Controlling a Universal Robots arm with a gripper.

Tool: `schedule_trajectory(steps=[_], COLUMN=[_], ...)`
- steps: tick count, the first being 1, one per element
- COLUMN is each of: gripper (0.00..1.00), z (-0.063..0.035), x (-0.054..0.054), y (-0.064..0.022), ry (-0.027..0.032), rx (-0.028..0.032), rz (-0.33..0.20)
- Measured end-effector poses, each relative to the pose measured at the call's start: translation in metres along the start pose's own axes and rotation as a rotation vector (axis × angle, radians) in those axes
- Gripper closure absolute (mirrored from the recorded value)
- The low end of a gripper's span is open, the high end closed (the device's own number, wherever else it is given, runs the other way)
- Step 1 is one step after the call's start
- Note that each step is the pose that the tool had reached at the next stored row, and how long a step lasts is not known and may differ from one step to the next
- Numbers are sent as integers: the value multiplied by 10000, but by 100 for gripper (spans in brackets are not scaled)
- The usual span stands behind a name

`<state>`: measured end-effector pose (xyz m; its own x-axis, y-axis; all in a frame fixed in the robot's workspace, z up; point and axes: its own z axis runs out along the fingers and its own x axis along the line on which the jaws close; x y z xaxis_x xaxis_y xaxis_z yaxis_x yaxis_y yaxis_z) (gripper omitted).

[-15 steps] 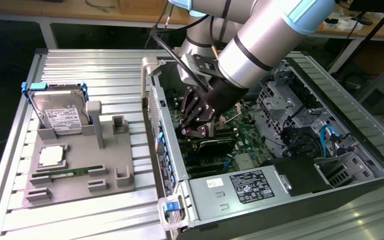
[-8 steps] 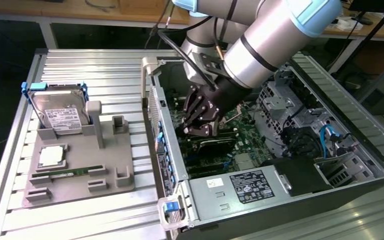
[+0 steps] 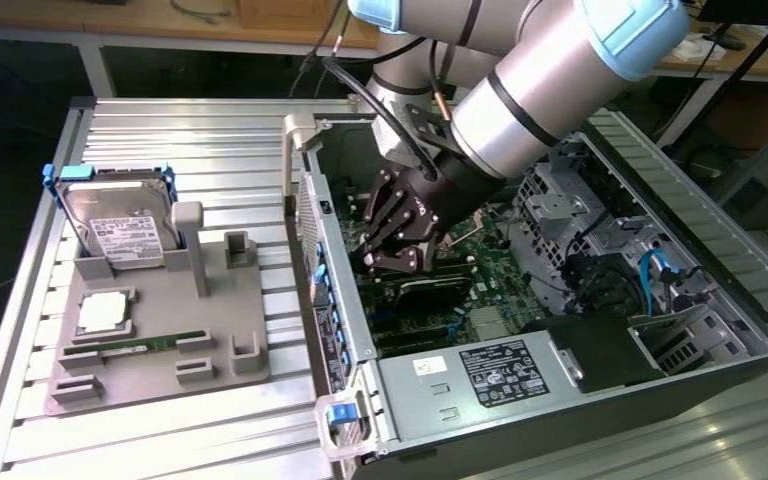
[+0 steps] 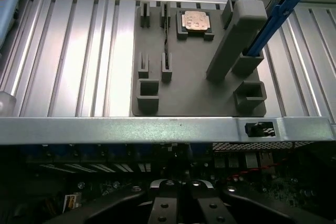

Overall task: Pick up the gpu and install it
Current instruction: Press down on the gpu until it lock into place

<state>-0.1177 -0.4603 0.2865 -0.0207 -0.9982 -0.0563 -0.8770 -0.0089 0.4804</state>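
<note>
Inside the open computer case (image 3: 704, 330), the gripper (image 3: 404, 262) is closed, pressing the gpu (image 3: 427, 290).

On the desk (image 3: 157, 125), the parts holder (image 3: 157, 330) with its hard drive (image 3: 120, 225) sits to the exterior view's left of the open computer case (image 3: 704, 330), the tool (image 3: 398, 255) down inside over the gpu (image 3: 427, 288).
</note>
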Motion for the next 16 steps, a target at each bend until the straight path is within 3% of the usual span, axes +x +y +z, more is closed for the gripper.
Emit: schedule_trajectory(steps=[7, 12, 16], gripper=[89, 89, 89], z=[40, 112, 105], x=[4, 5, 7], y=[-41, -111, -132], ry=[-19, -25, -24], rx=[-425, -442, -442], rz=[14, 15, 19])
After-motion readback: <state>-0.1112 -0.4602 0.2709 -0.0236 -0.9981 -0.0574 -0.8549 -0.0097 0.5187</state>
